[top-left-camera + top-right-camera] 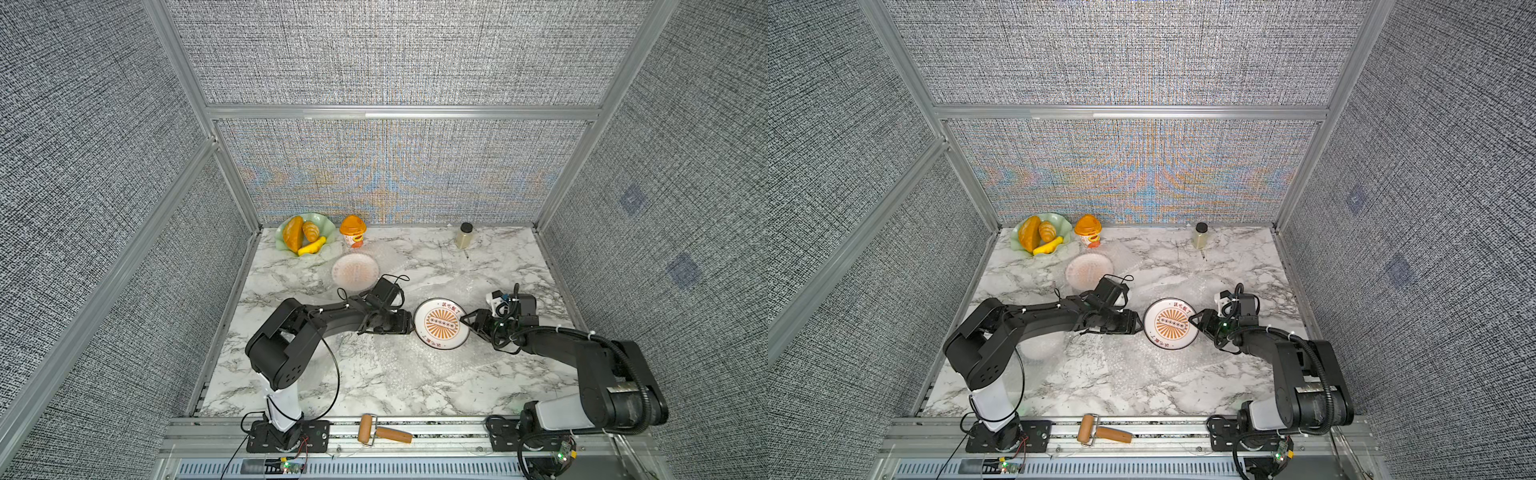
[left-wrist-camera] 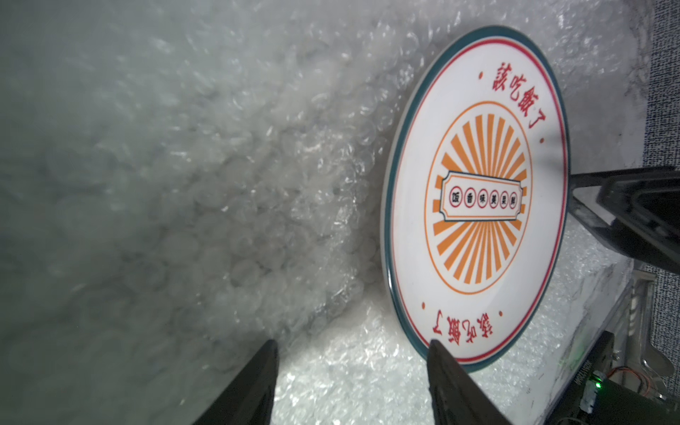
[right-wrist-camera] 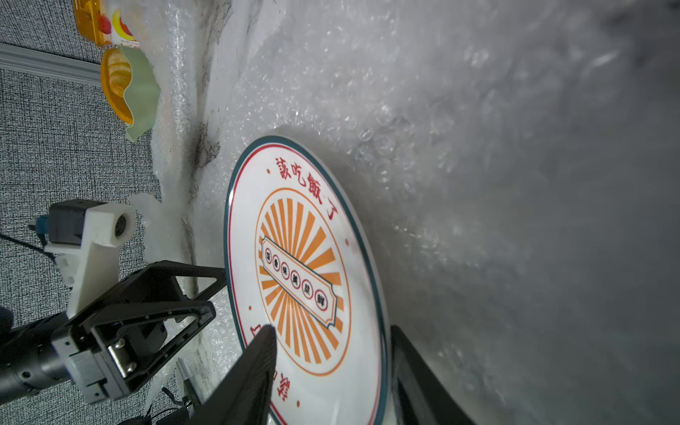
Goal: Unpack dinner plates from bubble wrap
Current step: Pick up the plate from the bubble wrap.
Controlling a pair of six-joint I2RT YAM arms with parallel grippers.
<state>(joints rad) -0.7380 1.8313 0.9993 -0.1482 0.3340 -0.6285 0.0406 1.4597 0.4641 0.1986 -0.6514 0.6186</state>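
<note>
A bare dinner plate (image 1: 441, 323) with an orange sunburst centre and dark rim lies on spread bubble wrap (image 1: 415, 370) mid-table. My right gripper (image 1: 463, 320) straddles its right rim: in the right wrist view one finger (image 3: 257, 360) lies over the plate's face (image 3: 305, 228) and the other sits behind the rim. Contact is unclear. At the plate's left edge my left gripper (image 1: 410, 322) stands open over bubble wrap (image 2: 220, 184), one fingertip (image 2: 441, 360) by the rim (image 2: 478, 66). A second dinner plate (image 1: 355, 272) lies further back, still covered in wrap.
At the back left stand a pale green dish with bread (image 1: 305, 235) and an orange cup (image 1: 353, 230). A small dark-lidded jar (image 1: 464, 235) stands at the back right. A wooden roller (image 1: 384, 433) lies on the front rail. Grey walls enclose the marble table (image 1: 519, 266).
</note>
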